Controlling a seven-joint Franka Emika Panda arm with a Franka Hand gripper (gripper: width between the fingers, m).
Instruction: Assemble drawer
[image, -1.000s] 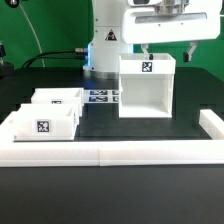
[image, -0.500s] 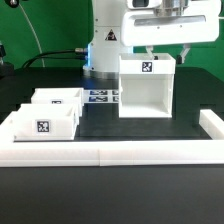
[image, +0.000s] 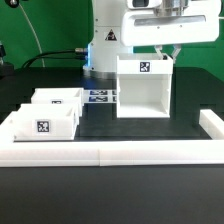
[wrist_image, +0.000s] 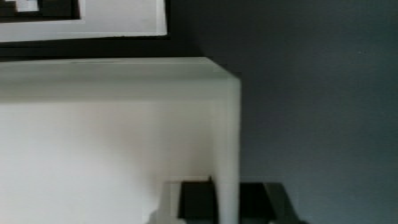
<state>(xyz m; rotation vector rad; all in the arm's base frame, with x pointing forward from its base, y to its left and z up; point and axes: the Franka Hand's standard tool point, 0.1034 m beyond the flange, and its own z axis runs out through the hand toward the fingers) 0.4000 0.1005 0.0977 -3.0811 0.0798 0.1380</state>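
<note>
White plastic box shell (image: 143, 92) stands upright, its side wall clamped in the claw (image: 168, 53).

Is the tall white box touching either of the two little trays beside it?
Apart. The exterior view shows bare black table between the box shell and the nearer tray, and the farther tray also stands clear of it.
</note>
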